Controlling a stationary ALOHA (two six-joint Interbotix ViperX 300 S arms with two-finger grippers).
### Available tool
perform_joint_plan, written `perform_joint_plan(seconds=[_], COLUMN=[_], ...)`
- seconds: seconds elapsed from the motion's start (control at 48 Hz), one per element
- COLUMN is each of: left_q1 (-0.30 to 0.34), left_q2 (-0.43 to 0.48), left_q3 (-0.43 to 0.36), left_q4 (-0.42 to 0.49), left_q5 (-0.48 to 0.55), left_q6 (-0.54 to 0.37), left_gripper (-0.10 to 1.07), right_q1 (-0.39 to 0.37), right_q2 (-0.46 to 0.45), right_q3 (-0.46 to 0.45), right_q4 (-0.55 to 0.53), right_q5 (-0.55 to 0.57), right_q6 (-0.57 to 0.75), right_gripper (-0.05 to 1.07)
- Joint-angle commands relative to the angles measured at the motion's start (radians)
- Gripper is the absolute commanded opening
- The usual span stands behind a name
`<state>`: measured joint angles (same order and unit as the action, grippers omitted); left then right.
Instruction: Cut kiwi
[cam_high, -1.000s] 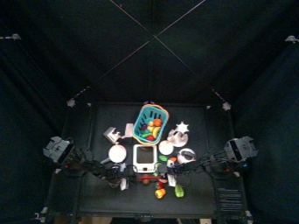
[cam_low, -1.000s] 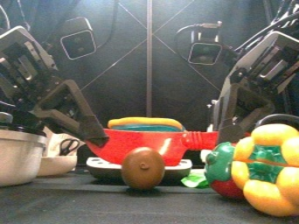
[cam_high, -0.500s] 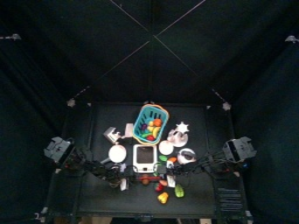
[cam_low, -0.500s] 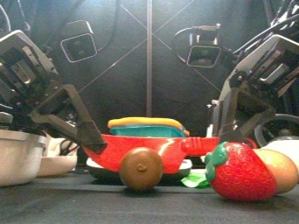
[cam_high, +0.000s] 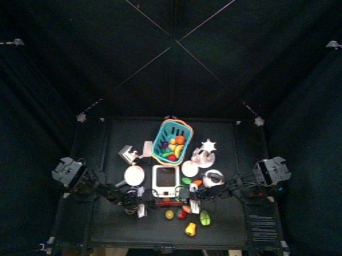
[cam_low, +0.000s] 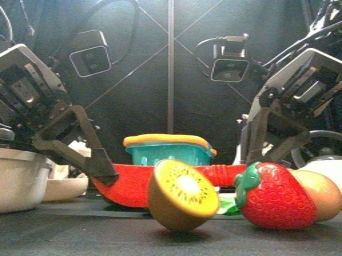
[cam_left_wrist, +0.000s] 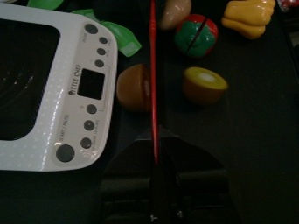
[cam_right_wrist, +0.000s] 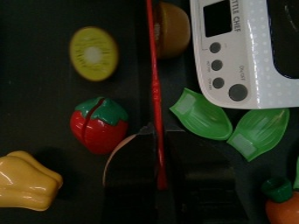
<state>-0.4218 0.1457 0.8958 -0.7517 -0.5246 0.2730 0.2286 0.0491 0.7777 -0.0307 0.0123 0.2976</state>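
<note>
Black curtains ring our small table. We see the brown toy kiwi (cam_low: 185, 196) already split into 2: one yellow cut face fronts the red strawberry (cam_low: 279, 198). Our left gripper (cam_left_wrist: 156, 188) and right gripper (cam_right_wrist: 159, 175) both pinch the thin red knife (cam_right_wrist: 153, 96). Next, we judge, release and withdraw it.

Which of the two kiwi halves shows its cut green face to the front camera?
The near kiwi half beside the strawberry; the other half lies by the toy cooktop.
</note>
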Motion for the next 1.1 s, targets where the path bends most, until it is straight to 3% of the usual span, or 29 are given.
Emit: perform_joint_plan(seconds=[0.0, 0.229, 0.604, 1.083], left_q1=[0.012, 0.021, 0.026, 0.038], left_q2=[-0.006, -0.038, -0.114, -0.106], left_q3=[-0.017, -0.017, -0.011, -0.017], left_q4=[-0.002, 0.012, 0.130, 0.132], left_q5=[-0.003, -0.005, -0.009, -0.014], left_q6=[0.000, 0.006, 0.005, 0.003], left_gripper=[0.40, 0.41, 0.41, 0.41], right_q1=[-0.006, -0.009, -0.008, -0.009], right_q2=[-0.017, -0.048, -0.120, -0.123], right_q3=[-0.023, -0.023, -0.023, -0.025], right_q4=[-0.009, -0.034, -0.051, -0.080], right_q5=[-0.005, 0.011, 0.032, 0.032], right_q6=[-0.002, 0.002, -0.003, -0.003], right_gripper=[0.11, 0.11, 0.11, 0.11])
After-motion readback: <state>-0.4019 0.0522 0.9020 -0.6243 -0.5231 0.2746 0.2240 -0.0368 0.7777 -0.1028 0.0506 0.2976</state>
